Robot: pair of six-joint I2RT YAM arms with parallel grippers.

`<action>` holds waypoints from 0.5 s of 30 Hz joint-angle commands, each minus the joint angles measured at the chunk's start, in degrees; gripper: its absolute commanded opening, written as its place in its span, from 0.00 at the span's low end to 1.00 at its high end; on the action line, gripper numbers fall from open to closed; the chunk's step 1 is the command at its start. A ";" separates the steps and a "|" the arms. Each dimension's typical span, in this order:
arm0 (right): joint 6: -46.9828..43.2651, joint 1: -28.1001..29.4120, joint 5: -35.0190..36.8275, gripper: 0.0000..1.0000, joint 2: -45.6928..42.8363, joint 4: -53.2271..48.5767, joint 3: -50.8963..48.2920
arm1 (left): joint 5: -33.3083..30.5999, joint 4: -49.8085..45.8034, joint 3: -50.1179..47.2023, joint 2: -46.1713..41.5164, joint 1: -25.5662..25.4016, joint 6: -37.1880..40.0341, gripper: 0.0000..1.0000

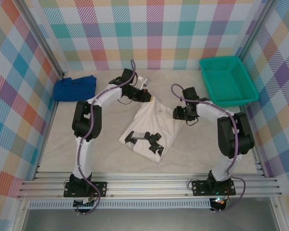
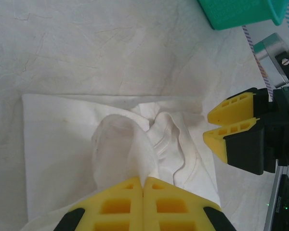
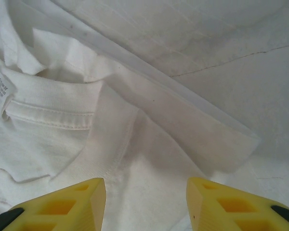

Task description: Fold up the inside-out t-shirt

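White cotton, soft and light: the t-shirt [image 1: 156, 120] lies rumpled in the middle of the worktop [image 1: 86, 149], between my two arms. It has no stiffness, so I expect it to sag, drag and fold over itself wherever I lift it. A pinch at one spot will only raise a peak. I judge the doubled parts the best places to take hold, such as the collar band [image 3: 48, 115], a hem or a shoulder seam, since thicker cloth should slip less.

My left gripper [image 2: 143, 185] is clenched on the shirt at its far edge. The left wrist view shows the two yellow fingers pressed together with a ridge of cloth drawn up into them. My right gripper [image 3: 144, 182] is released, its fingers well apart over the cloth just beside the collar with nothing pinched between them.

From the top view I get the whole outline of the shirt, plus a blue cloth [image 1: 74, 87] at the far left and a green basket [image 1: 227, 79] at the far right, both well apart from it. That view cannot show the pinch itself, which the left wrist view does. The right wrist view adds the stitching, a sewn label [image 3: 0, 96] at the collar and a folded edge running aslant.
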 commanded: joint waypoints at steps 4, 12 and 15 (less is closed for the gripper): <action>-3.50 0.68 -0.14 0.48 3.92 1.98 3.83 | -0.04 -0.98 1.43 0.27 -0.21 0.92 0.04; -6.79 1.85 -0.26 0.47 8.45 1.69 7.72 | -0.12 -1.26 1.49 0.25 -0.22 1.00 0.04; -7.28 2.21 -0.33 0.43 9.56 1.72 8.26 | -0.19 -1.42 1.40 0.29 -0.22 1.18 0.04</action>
